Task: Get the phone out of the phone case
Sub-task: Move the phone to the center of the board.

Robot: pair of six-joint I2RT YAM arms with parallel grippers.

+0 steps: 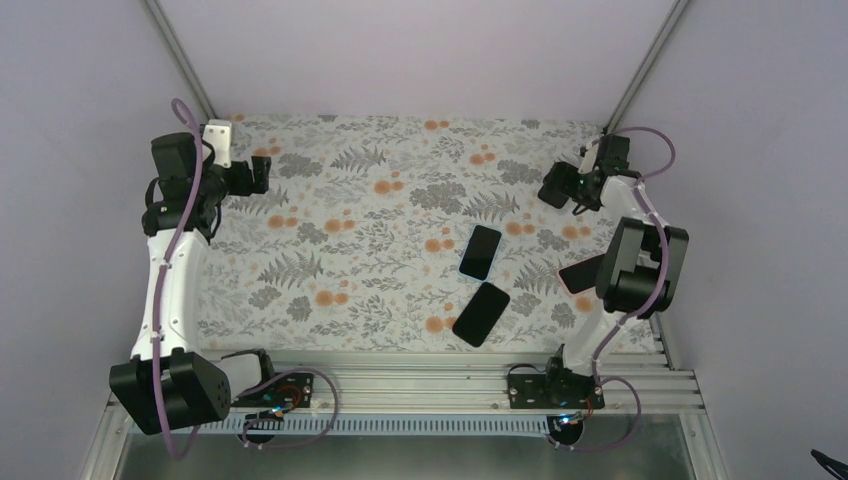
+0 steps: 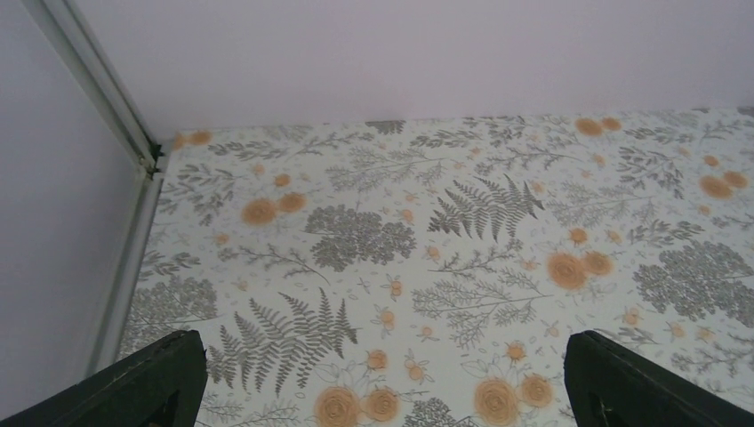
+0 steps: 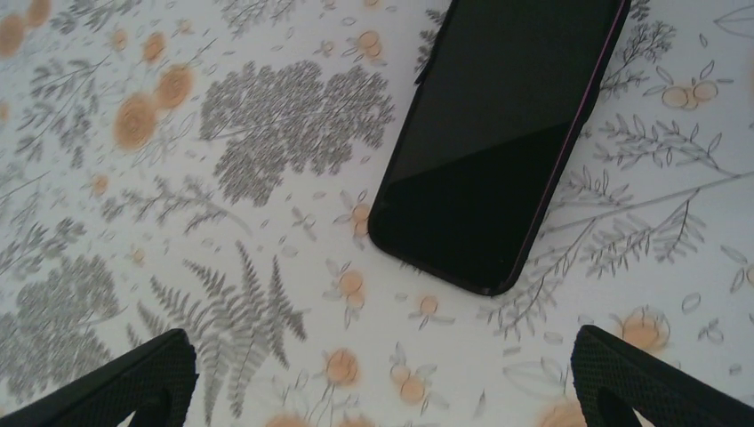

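Observation:
Two black phone-shaped slabs lie screen-up mid-table, one farther (image 1: 480, 251) and one nearer (image 1: 481, 313); I cannot tell which is the phone and which the case. A third dark flat piece (image 1: 580, 273) is partly hidden by the right arm's elbow. The right wrist view shows a black phone (image 3: 498, 142) with a thin pinkish edge, lying ahead of the fingers and apart from them. My right gripper (image 1: 555, 190) (image 3: 382, 391) is open and empty at the far right. My left gripper (image 1: 262, 172) (image 2: 391, 391) is open and empty at the far left, over bare cloth.
A floral-patterned cloth (image 1: 380, 240) covers the table. Plain walls with metal corner posts (image 2: 98, 98) close in the back and sides. An aluminium rail (image 1: 420, 385) with the arm bases runs along the near edge.

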